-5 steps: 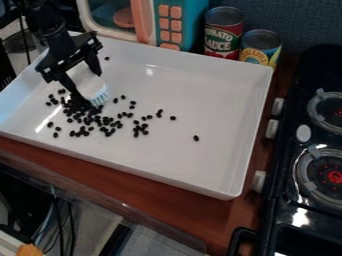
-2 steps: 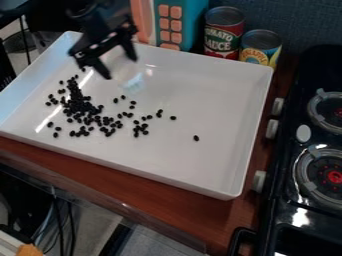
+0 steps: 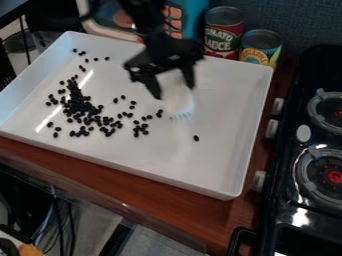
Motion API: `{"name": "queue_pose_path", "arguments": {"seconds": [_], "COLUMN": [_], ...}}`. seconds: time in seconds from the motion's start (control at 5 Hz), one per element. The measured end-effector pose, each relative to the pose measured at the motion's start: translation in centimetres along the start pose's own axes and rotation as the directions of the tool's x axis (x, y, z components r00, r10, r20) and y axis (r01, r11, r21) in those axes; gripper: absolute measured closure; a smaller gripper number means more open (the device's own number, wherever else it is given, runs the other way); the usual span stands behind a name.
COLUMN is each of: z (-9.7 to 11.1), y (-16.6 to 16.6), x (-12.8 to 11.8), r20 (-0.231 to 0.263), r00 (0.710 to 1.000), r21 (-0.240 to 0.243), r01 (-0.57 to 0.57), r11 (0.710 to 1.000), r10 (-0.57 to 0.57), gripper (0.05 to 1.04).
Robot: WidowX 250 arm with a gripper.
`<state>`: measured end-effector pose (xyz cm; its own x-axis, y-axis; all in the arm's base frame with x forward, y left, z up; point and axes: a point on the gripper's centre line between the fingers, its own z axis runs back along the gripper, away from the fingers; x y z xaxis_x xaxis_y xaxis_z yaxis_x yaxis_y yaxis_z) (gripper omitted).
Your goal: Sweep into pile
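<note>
Toward 3 o'clock in the tray (image 3: 143,156), the brush (image 3: 179,104) has been shifted, gripped by the claw (image 3: 174,92). Bean pile (image 3: 79,106) at 9 left unmoved; stray bean (image 3: 196,138) at 4 likely must be swept in.

black beans (image 3: 79,106) part-heaped, white brush (image 3: 178,101) bristles down

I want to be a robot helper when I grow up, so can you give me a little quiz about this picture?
1. True or false: all the small black oval beans lie in one tight pile.
2. What does the black two-finger gripper hold? A: red spoon; B: white brush with pale blue bristles; C: green sponge.
3. Fill in: most beans lie toward the picture's ____ side of the white rectangular tray.

Key: 1 false; 2 B; 3 left.
</note>
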<state>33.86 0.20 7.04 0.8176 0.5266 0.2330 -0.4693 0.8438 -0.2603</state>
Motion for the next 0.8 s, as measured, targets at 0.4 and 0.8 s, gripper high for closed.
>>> {"name": "queue_pose_path", "arguments": {"seconds": [0.4, 0.8], "z": [-0.9, -1.5], "y": [-1.9, -3.3], "x": [-3.6, -4.2], "r20": [-0.031, -0.075], "r00": [0.991, 0.99], "r21": [-0.001, 0.013], "r01": [0.13, 0.118], "r11": [0.992, 0.993], "r10": [-0.13, -0.117], "gripper": [0.351, 0.351]}}
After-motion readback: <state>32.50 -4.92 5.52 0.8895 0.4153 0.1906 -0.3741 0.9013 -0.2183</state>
